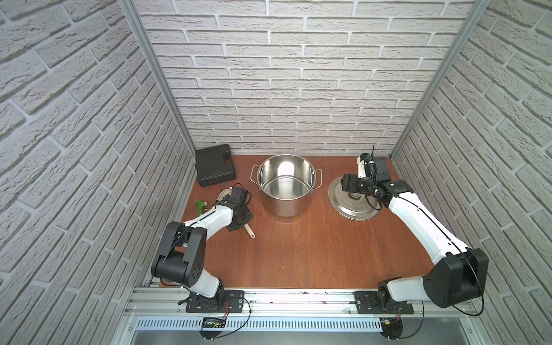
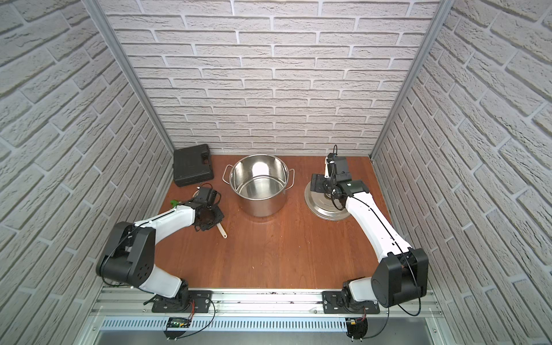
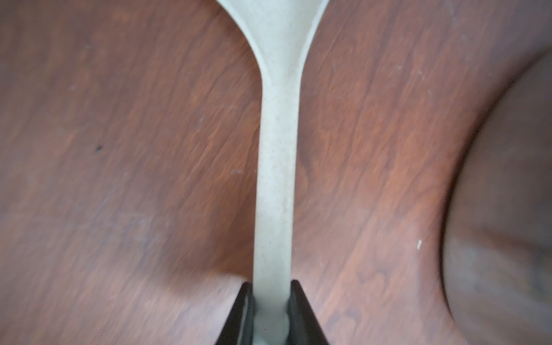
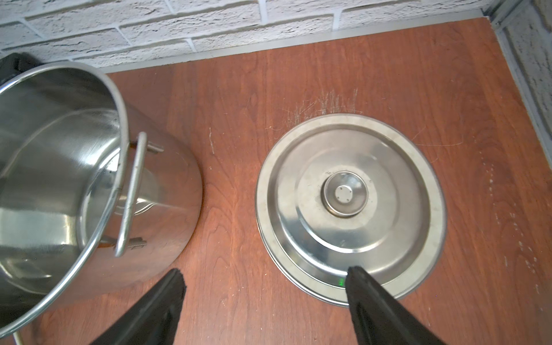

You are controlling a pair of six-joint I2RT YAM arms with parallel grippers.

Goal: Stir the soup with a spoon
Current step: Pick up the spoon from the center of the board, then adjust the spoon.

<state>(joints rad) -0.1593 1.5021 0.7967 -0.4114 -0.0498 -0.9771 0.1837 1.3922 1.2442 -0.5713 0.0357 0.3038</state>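
The cream-beige spoon [image 3: 276, 149] lies on the wooden table left of the pot. My left gripper [image 3: 271, 286] is shut on its slim handle, and the handle's end [image 1: 250, 233] sticks out from under the left wrist. In a top view the bowl's rim [image 1: 222, 194] peeps out behind the wrist. The steel stockpot [image 1: 286, 206] [image 2: 260, 206] stands at the back centre. No soup shows inside it, only shiny bare metal. My right gripper [image 4: 265, 274] [image 1: 348, 183] hangs open above the near edge of the lid, between lid and pot [image 4: 167, 179], holding nothing.
The flat steel lid [image 1: 352, 209] [image 4: 388, 167] with its knob lies right of the pot. A black case [image 1: 214, 168] sits in the back left corner. A green-handled tool [image 1: 199, 206] lies by the left arm. Brick walls close in three sides.
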